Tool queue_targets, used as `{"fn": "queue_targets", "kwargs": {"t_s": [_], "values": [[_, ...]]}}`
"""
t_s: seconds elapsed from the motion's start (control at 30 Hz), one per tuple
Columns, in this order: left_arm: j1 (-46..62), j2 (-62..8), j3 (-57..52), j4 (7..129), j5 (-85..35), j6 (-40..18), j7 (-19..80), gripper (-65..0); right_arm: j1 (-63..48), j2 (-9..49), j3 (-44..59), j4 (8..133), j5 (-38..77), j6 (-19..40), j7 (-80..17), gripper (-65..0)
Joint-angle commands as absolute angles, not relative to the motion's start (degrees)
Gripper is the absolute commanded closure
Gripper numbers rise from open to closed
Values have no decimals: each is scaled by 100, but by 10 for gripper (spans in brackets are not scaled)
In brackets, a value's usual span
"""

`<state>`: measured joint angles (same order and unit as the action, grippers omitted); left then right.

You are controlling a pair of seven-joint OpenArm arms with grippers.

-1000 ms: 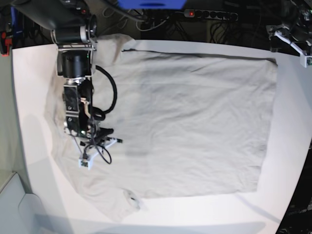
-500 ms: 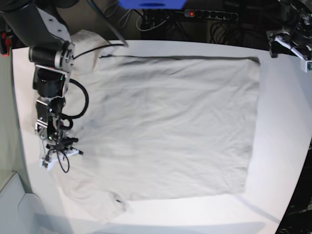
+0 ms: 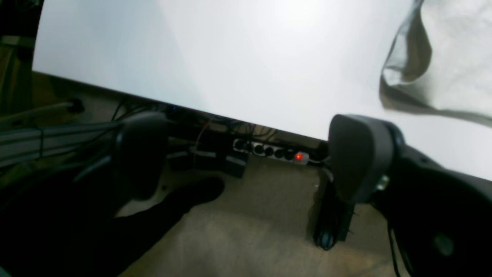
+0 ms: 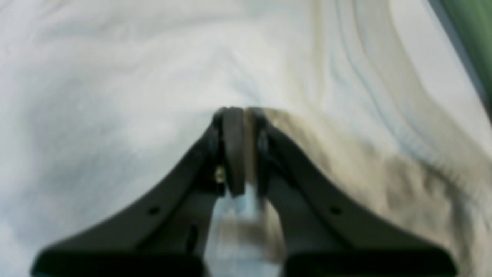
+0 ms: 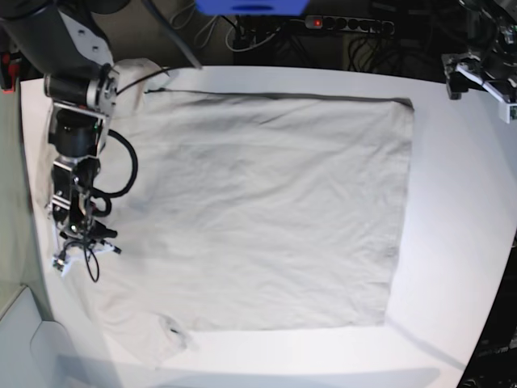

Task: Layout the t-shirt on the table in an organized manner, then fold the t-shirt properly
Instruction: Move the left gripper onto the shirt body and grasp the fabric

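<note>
The light grey-beige t-shirt [image 5: 258,202] lies spread flat over the white table [image 5: 460,242]. Its collar with the dark label [image 5: 171,330] is near the front left, and a sleeve [image 5: 133,73] bunches at the back left. My right gripper [image 4: 240,115] is shut on a fold of the t-shirt [image 4: 115,77]; in the base view this gripper [image 5: 81,242] sits at the shirt's left edge. My left gripper [image 3: 250,154] is open with nothing in it, hanging beyond the table's [image 3: 230,57] back edge, near a curled corner of the shirt [image 3: 442,57].
A power strip with a red light [image 5: 347,23] and cables lie on the floor behind the table. The left arm's wrist [image 5: 483,71] hovers at the back right corner. A green surface [image 4: 472,38] borders the table by the right gripper.
The right gripper has pulled leftward with the cloth in it, and the whole t-shirt has slid left across the table. The left arm has stayed put.
</note>
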<state>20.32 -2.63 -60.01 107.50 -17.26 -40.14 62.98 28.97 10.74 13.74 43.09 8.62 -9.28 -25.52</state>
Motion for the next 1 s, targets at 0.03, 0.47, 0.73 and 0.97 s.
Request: {"fn": "queue_targets", "kwargs": {"t_s": [0.03,0.47,0.73,0.97], "values": [[2053,-321,-6026,10835,-1789,-4000,6211,-650,2703,1138,1358,5007,1095,-1042,-2774,-36],[1314,-286,-6026,11363,-3090,-4000,7125,-650,1868,971,1068,7565,1402,-840,-3793,-39],[198,259,-4822,11266,-2255,-4000,7459,-650,1859,1200,1095,7591,1402,-831,-3793,-39],[-462,673,-3679,10607,-989,-4000,7002,-650,1851,1376,1103,7591,1402,-831,-3802,-40]]}}
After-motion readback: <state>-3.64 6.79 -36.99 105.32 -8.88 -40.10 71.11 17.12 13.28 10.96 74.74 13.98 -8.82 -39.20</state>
